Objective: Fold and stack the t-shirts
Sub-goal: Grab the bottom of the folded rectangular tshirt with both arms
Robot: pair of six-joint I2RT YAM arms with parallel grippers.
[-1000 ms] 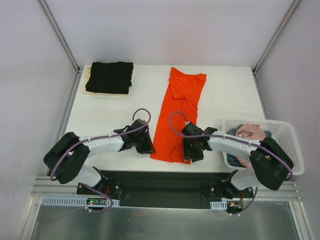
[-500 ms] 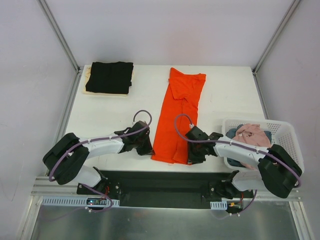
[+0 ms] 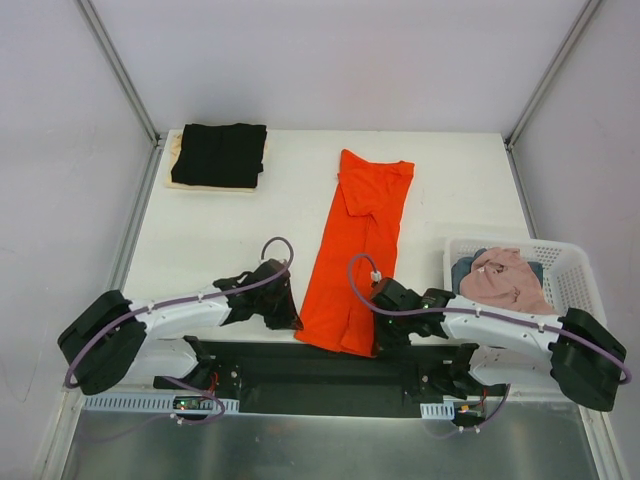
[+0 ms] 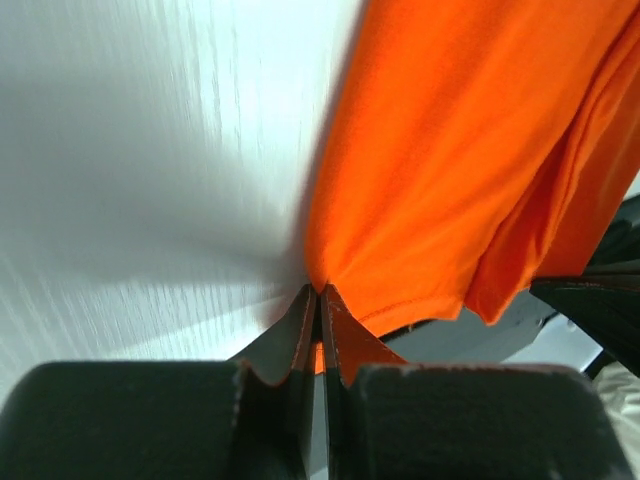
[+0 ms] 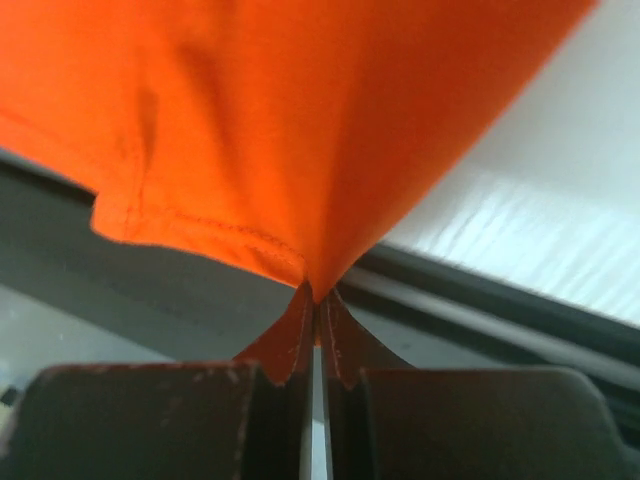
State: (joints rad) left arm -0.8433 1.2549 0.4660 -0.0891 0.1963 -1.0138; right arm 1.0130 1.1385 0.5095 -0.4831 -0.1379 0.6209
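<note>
One folded black t-shirt [image 3: 218, 153] lies far left on a cream one [image 3: 210, 189]. Left pincer [image 3: 290, 318] and right pincer [image 3: 378, 337], both clamped shut, each pinch a near hem corner of one long, narrow orange-red t-shirt [image 3: 360, 235] mid-bench [image 3: 220, 235]. One basket [image 3: 575, 262], right, holds a pink shirt [image 3: 505, 280].

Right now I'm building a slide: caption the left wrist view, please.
Left end effector shut on a hem corner of the orange t-shirt, white table beside it.

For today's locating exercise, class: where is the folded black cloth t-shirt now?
In the top view, the folded black cloth t-shirt lies at the white table's far left corner, atop a cream cloth, left of the long orange-red t-shirt.
</note>
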